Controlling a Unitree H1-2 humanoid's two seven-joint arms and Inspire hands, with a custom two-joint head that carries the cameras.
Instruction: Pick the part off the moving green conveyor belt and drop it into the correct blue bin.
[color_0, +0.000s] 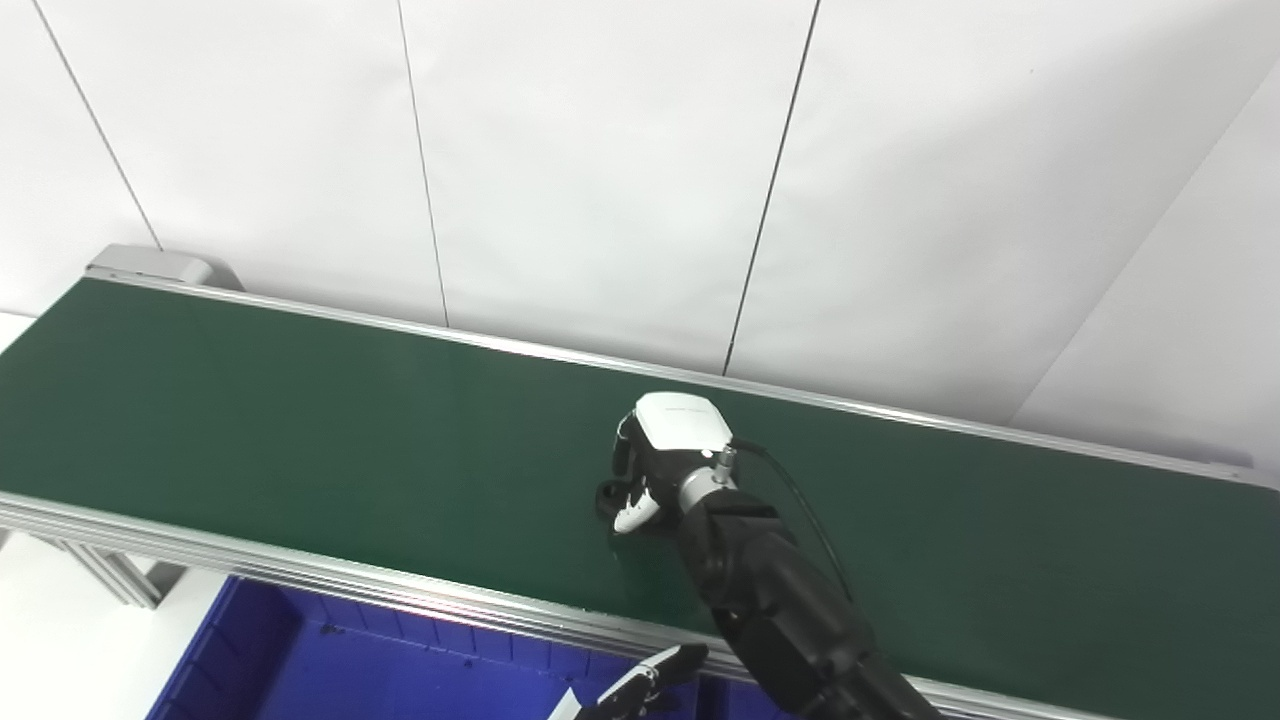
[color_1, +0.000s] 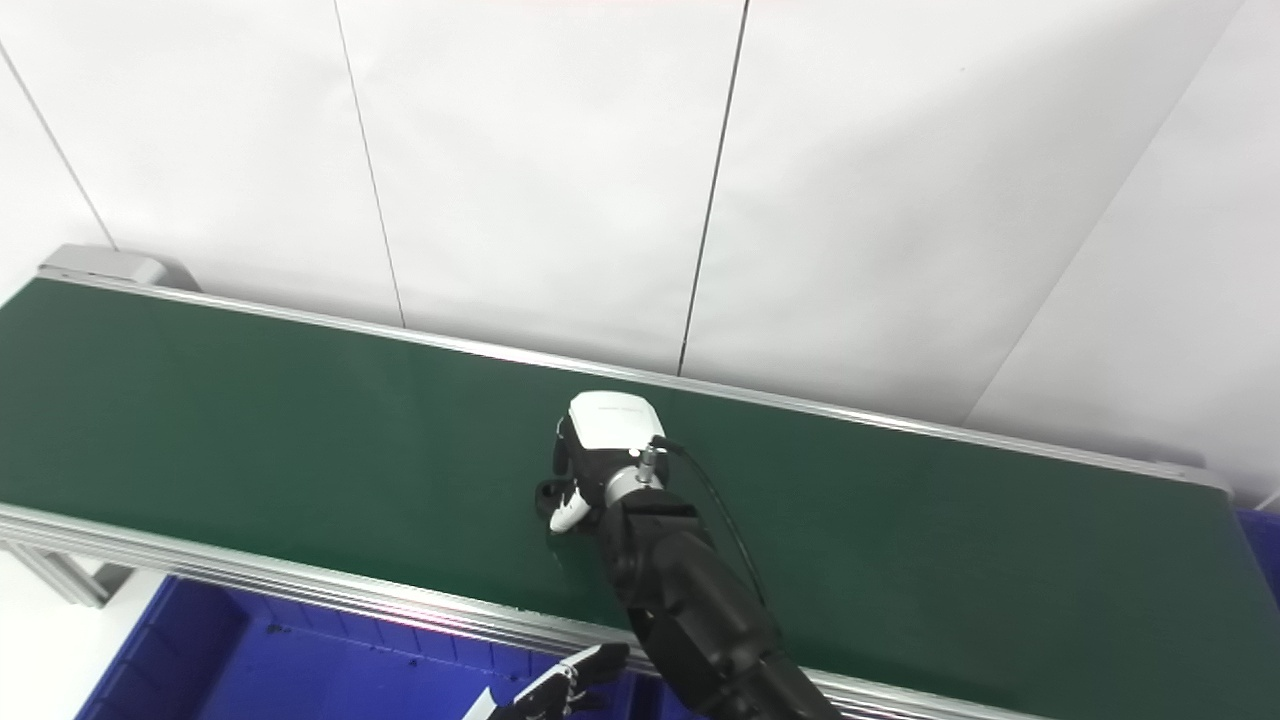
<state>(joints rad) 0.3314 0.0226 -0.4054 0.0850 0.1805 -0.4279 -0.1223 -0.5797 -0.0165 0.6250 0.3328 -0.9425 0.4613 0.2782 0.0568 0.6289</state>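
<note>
The green conveyor belt (color_0: 300, 420) runs across the view from left to right. My right hand (color_0: 655, 465) rests on it near the middle, its white back facing up and its fingers curled down. A small black part (color_0: 606, 496) pokes out at the hand's left side, between the curled fingers and the white thumb tip, low against the belt. My left hand (color_0: 640, 688) shows only at the bottom edge, over the blue bin (color_0: 300, 660), fingers stretched out with nothing in them.
The belt's aluminium rail (color_0: 300, 570) runs along the near side, between belt and bin. A corner of a second blue bin (color_1: 1266, 545) shows past the belt's right end. White wall panels stand behind the belt.
</note>
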